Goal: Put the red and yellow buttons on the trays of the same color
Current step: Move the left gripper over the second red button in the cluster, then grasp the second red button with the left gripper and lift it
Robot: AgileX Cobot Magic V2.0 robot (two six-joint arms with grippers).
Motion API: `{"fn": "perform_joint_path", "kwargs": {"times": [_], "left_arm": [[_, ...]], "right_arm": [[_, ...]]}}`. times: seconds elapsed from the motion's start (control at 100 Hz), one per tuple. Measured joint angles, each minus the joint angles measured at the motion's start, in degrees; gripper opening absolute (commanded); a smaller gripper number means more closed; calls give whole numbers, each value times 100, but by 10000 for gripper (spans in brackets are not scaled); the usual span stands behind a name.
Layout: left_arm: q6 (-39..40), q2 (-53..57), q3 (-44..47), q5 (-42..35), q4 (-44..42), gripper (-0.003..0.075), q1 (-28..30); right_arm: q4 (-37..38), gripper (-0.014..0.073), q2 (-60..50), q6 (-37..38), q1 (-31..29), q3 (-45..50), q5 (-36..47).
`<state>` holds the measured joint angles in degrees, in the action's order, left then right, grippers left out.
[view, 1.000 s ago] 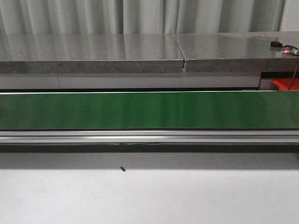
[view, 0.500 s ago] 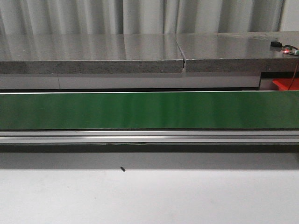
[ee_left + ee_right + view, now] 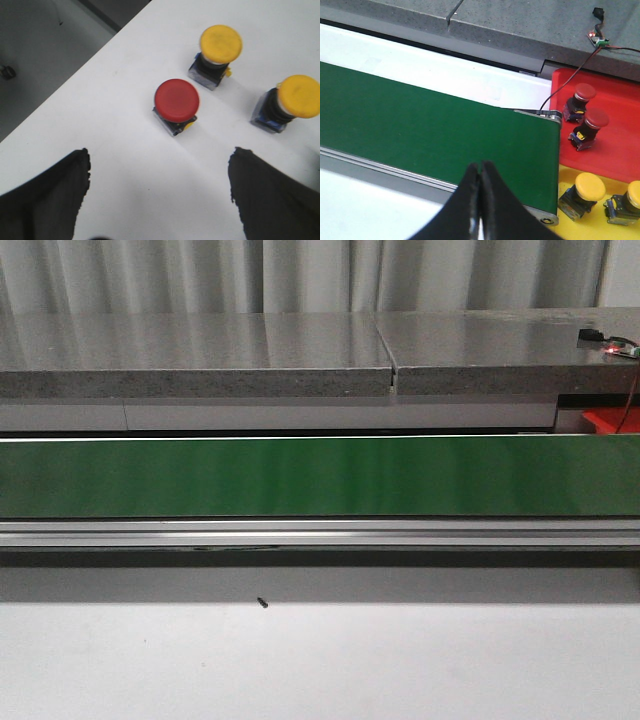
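The left gripper [image 3: 160, 200] hangs wide open and empty above the white tabletop [image 3: 125, 165]. Just beyond it stand three buttons: one red button [image 3: 176, 100] and two yellow buttons [image 3: 220, 44] [image 3: 298, 96], near each other but apart. The right gripper [image 3: 480, 200] is closed on nothing above the green conveyor belt [image 3: 430, 130]. Past the belt's end, the red tray [image 3: 620, 145] holds two red buttons [image 3: 585, 92] and the yellow tray [image 3: 600, 225] two yellow. Closing off-centre could tip the red button or nudge a yellow neighbour.

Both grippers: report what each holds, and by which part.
Nothing is held. The left gripper is open above the table, the red button beyond its fingers. The right gripper is shut on nothing over the green belt.
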<state>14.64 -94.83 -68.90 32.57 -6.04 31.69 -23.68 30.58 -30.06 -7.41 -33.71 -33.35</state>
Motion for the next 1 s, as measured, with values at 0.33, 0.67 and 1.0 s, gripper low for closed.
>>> {"fn": "perform_joint_path", "kwargs": {"times": [0.33, 0.67, 1.0], "left_arm": [[-273, -825, -353, -119, 152, 555, 114], [-900, -1427, -842, -109, 741, 555, 114], [-1087, -1668, -1314, -89, 881, 555, 114]], "right_arm": [[0, -69, 0, 0, 0, 0, 0], [0, -69, 0, 0, 0, 0, 0], [0, -69, 0, 0, 0, 0, 0]]}}
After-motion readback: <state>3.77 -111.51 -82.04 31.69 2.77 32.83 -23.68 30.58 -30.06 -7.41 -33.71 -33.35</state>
